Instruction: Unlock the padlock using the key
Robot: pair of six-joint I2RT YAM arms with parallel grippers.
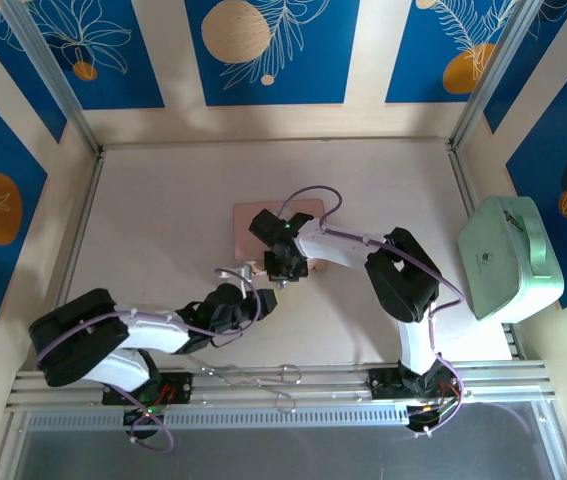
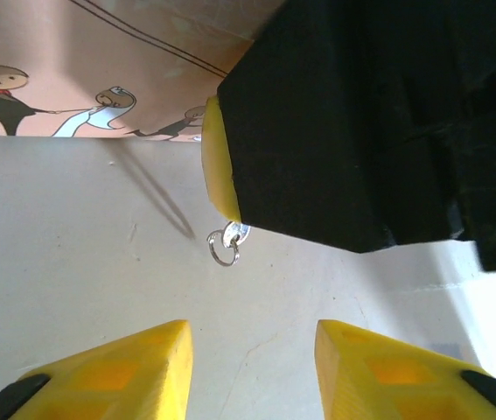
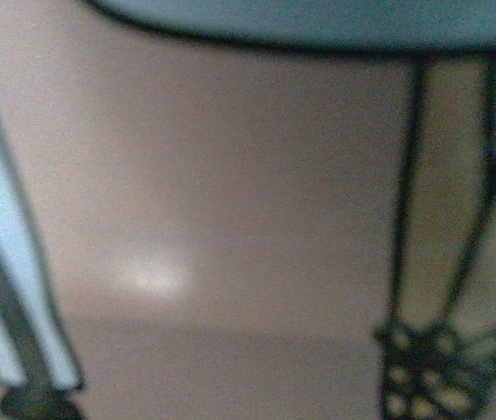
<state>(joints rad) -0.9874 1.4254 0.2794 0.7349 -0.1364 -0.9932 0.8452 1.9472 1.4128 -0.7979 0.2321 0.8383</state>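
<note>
The key's small silver head (image 2: 238, 233) and its ring (image 2: 222, 249) stick out from under the yellow finger (image 2: 215, 162) of my right gripper (image 1: 285, 268), just above the table. The rest of the key is hidden. That gripper hangs at the front edge of the pink illustrated box (image 1: 308, 215), and its jaws are covered by its own black body. The padlock is hidden. My left gripper (image 2: 252, 337) is open with nothing between its yellow fingertips (image 2: 143, 363). It points at the key ring from a short way off and also appears from above (image 1: 268, 298).
A mint-green case (image 1: 508, 255) stands at the right edge of the table. A looped scissor-like metal tool (image 1: 253, 377) lies on the front rail between the arm bases. The right wrist view is a close blur of the pink box lid (image 3: 230, 219).
</note>
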